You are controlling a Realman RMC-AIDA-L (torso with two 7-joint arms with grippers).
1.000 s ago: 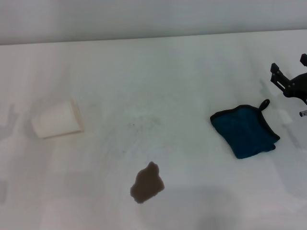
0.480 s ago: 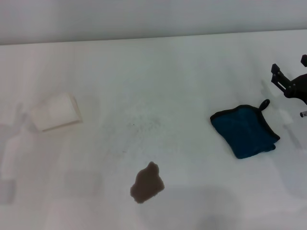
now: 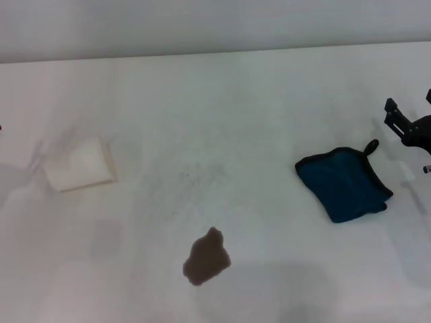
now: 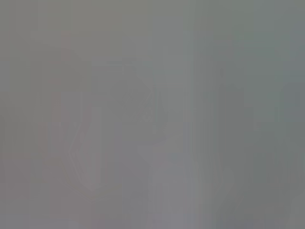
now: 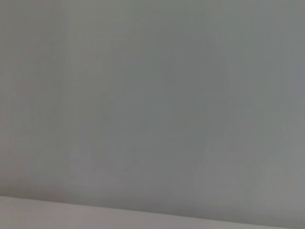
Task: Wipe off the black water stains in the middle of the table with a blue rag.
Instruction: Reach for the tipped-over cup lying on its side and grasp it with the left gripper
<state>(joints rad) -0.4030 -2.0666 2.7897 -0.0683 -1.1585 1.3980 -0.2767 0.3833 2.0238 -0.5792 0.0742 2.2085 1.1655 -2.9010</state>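
The black water stain point(image 3: 207, 258) is a small lobed dark brown blotch on the white table point(image 3: 222, 114), near the front middle. The blue rag point(image 3: 343, 184) lies flat to its right, with black edging and a small loop at its far corner. My right gripper point(image 3: 409, 102) hovers at the right edge of the head view, just beyond the rag's loop, with its black fingers point(image 3: 391, 105) apart and nothing between them. My left gripper is out of view. The left wrist view shows only plain grey; the right also shows a white strip along the bottom.
A white folded pad point(image 3: 78, 166) lies on the left part of the table. Faint grey scuffs point(image 3: 199, 176) mark the table's middle. The table's far edge meets a grey wall point(image 3: 202, 27).
My right gripper has drifted slightly toward the right edge of the head view. The white pad on the left shifted a little and came back. The rag and stain have not moved.
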